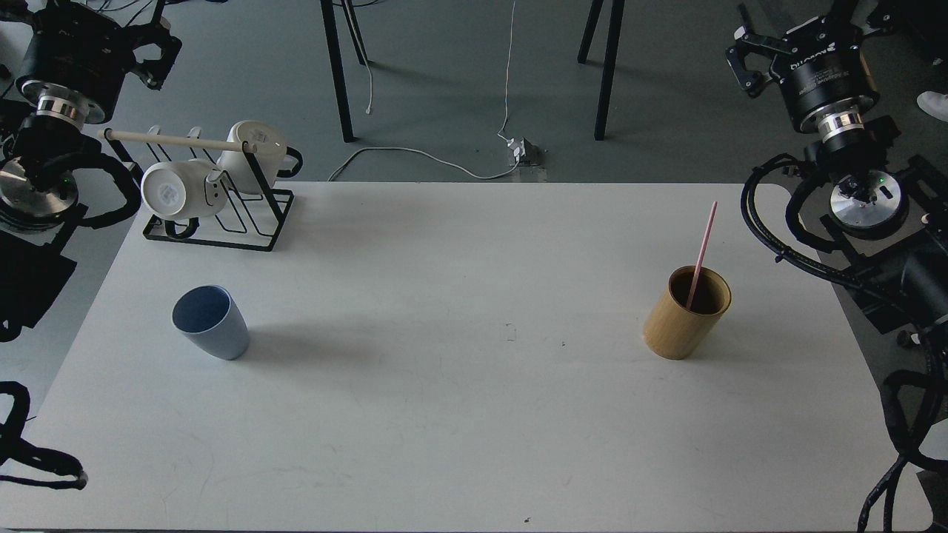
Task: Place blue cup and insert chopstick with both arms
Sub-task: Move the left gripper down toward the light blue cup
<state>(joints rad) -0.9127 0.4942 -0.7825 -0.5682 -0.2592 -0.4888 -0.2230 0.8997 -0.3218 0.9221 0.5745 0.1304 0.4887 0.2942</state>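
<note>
Nothing is being handled yet: both arms are hanging back at the far corners, well apart from everything on the desk [474,414], so the task looks to be at its very start. The left hand [152,44] is sitting at the top left, above the rack; its fingers are showing a gap and holding nothing. The right hand [748,59] is at the top right, dark and partly turned away, and its fingers are spread.

The cup [211,322] is standing upright on the left side of the desk, near the front of the rack [215,222], mouth up and empty so far as the dark inside is showing. The chopstick [702,252] is leaning in the bamboo holder [685,314] on the right side, its upper part sticking out toward the far edge. The rack is carrying two white mugs [178,189] under its wooden rod.

The next move is probably calling for the left arm to come down around the cup, while the right arm is reaching for the free upper part of the chopstick to lift it clear of the holder.
</note>
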